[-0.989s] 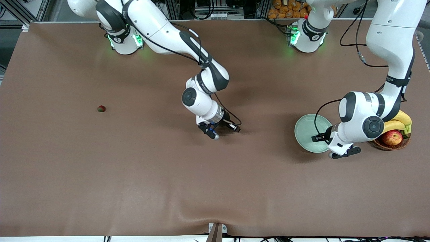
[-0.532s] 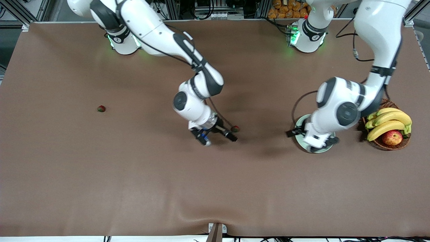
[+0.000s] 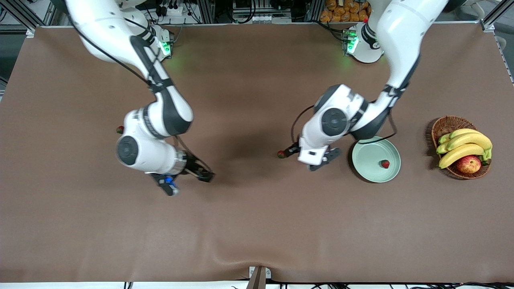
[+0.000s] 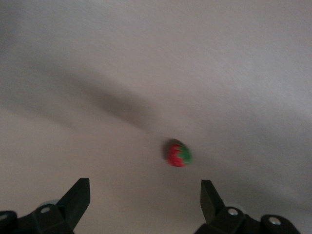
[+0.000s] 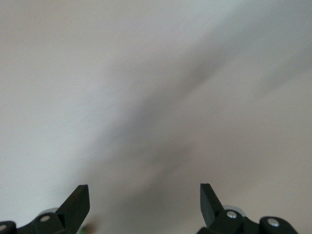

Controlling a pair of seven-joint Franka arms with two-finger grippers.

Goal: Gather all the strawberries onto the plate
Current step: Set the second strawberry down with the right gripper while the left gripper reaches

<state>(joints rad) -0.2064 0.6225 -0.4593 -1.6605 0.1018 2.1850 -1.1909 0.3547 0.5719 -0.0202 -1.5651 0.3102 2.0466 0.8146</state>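
Observation:
One strawberry (image 3: 385,163) lies in the pale green plate (image 3: 367,158). A second strawberry (image 3: 282,154) lies on the brown table beside my left gripper (image 3: 311,160), which is open and empty above the table next to the plate. In the left wrist view that berry (image 4: 179,153) sits just ahead of the open left gripper (image 4: 145,187). A third strawberry (image 3: 119,129) peeks out from under my right arm near its end of the table. My right gripper (image 3: 186,181) is open and empty over bare table, as the right wrist view (image 5: 144,192) shows.
A brown wicker basket (image 3: 445,124) with bananas (image 3: 466,146) and a red-yellow apple (image 3: 468,163) stands beside the plate toward the left arm's end of the table. A brown cloth covers the table.
My left gripper moved from over the plate toward the middle strawberry, and a strawberry now shows in the plate. My right gripper moved away from the middle strawberry toward its own end of the table.

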